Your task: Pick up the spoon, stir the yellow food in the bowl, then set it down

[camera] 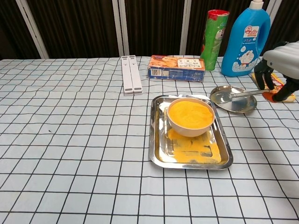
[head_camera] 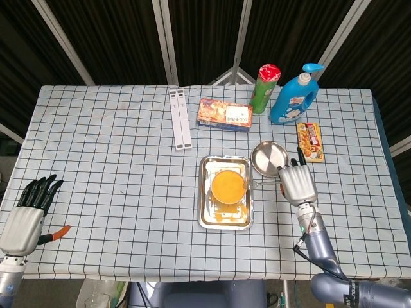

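A white bowl of yellow food (head_camera: 229, 186) (camera: 190, 114) stands in a steel tray (head_camera: 206, 215) (camera: 156, 144) at the table's middle. My right hand (head_camera: 297, 185) (camera: 279, 65) grips the handle of a metal spoon (head_camera: 266, 183) (camera: 233, 94) and holds it level above the table. The spoon's head points left, hanging just right of the bowl, over the small steel plate (camera: 238, 106) in the chest view. My left hand (head_camera: 29, 212) rests at the near left table edge with fingers extended, holding nothing; only the head view shows it.
Behind the tray lie a snack box (head_camera: 224, 114), a green canister (head_camera: 266, 88), a blue bottle (head_camera: 295, 95) and a snack packet (head_camera: 309, 141). The small steel plate (head_camera: 270, 158) sits right of the tray. Two white strips (head_camera: 180, 119) lie at the back centre.
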Motion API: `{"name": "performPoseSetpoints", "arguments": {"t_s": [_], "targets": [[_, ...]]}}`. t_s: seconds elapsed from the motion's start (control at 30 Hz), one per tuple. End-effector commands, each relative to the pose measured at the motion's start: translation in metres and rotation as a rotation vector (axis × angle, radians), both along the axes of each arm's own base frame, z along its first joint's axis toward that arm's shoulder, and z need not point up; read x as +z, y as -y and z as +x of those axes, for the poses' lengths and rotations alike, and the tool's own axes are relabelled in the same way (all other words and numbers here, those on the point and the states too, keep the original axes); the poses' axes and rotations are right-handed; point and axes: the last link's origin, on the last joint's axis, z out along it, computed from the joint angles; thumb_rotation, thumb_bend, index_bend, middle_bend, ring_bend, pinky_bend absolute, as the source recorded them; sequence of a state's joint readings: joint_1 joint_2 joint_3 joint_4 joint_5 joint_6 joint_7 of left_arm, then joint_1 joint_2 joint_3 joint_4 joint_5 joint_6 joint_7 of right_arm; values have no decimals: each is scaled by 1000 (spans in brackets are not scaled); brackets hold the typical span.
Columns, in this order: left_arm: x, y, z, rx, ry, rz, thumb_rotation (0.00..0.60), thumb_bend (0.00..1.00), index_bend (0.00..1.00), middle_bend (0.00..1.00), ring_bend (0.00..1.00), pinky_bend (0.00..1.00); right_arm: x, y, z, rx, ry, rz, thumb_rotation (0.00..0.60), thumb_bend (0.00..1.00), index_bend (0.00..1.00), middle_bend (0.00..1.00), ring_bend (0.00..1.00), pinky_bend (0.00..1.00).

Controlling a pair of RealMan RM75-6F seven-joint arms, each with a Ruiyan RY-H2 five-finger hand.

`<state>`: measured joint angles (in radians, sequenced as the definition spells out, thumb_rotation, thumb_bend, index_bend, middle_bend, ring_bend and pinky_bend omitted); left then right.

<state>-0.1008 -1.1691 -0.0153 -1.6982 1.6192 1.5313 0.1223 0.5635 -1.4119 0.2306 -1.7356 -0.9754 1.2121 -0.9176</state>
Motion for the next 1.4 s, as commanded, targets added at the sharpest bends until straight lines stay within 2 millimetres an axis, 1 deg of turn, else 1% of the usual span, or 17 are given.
{"name": "performPoseSetpoints", "arguments": {"t_s": [0.03, 0.27, 0.43, 0.63, 0.8, 0.93, 1.03, 1.1, 1.17, 1.27, 1.33, 1.4], "targets": [[0, 0, 0, -1, 0, -1, 600, 0, 0, 0, 0, 36, -6, 0, 9, 8, 1, 15, 600, 722, 615, 558, 312, 3], [0, 0, 0, -7, 1, -5, 600, 0, 0, 0, 0, 36, -22, 0, 25, 22, -33, 33, 600, 723, 615, 558, 312, 3], [-1, 0, 0, -8, 0, -10, 600, 0, 0, 0, 0, 36, -34, 7, 29, 0, -60, 33, 600, 722, 614, 558, 312, 3], [-1, 0, 0, -8, 2, -15, 600, 0, 0, 0, 0, 36, -44, 15, 29, -42, -77, 32, 600, 722, 615, 558, 313, 3], [-1, -1, -2, -3, 5, -22, 600, 0, 0, 0, 0, 36, -51, 10, 31, -47, -91, 57, 600, 722, 615, 558, 312, 3], [-2, -1, -1, -6, 5, -24, 600, 0, 0, 0, 0, 35, -56, 7, 36, -40, -95, 62, 600, 723, 603, 558, 313, 2], [-2, -1, -1, -6, 3, -23, 600, 0, 0, 0, 0, 35, -55, 8, 38, -34, -108, 47, 600, 720, 539, 542, 307, 2], [-2, -1, -2, -3, 3, -24, 600, 0, 0, 0, 0, 36, -53, 8, 38, -39, -105, 39, 600, 684, 473, 501, 283, 2], [-2, -2, -2, 2, 4, -24, 600, 0, 0, 0, 0, 36, -49, 9, 38, -45, -98, 32, 600, 620, 384, 442, 241, 2], [-2, -3, -2, 4, 4, -25, 600, 0, 0, 0, 0, 35, -44, 8, 36, -54, -100, 28, 600, 575, 275, 375, 211, 3], [-2, -3, -2, 2, 3, -25, 600, 0, 0, 0, 0, 35, -42, 7, 36, -59, -99, 30, 600, 561, 248, 365, 207, 3], [-3, -2, -2, 2, 3, -25, 600, 0, 0, 0, 0, 35, -39, 6, 35, -61, -99, 32, 600, 559, 246, 357, 197, 3]]}}
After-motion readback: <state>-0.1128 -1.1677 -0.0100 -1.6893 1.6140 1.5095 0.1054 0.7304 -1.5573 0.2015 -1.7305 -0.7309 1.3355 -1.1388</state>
